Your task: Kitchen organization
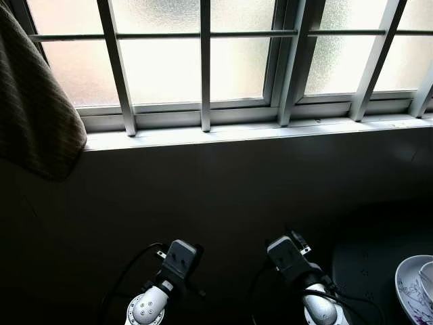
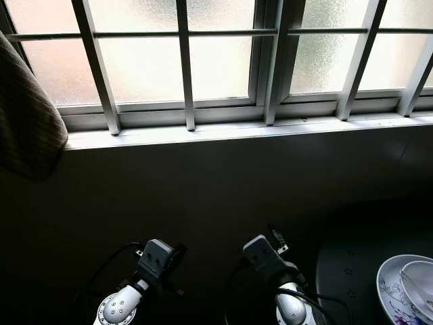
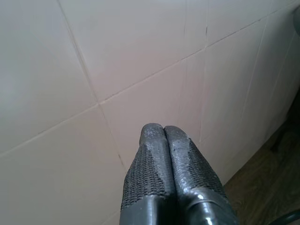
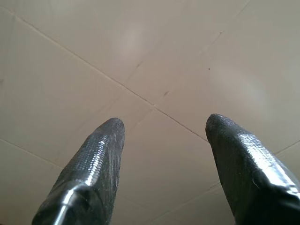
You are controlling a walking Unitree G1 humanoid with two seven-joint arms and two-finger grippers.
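Note:
Both arms reach forward toward a dark tiled wall below a barred window. My left gripper [image 3: 163,129] is shut with nothing in it, its fingertips pressed together and close to pale wall tiles [image 3: 140,56]. My right gripper [image 4: 164,124] is open and empty, facing the same kind of tile [image 4: 154,56]. The left wrist [image 1: 177,261] and right wrist [image 1: 291,257] sit low in the eye views. A white floral-patterned plate [image 1: 408,288] with a white cup [image 2: 419,274] on it sits at the lower right on a dark surface.
A white window sill [image 1: 250,130] runs across above the wall, with frosted panes and white bars [image 1: 205,64]. A dark checked cloth [image 1: 30,115] hangs at the upper left. A dark counter surface [image 1: 369,264] lies at the right, beside the plate.

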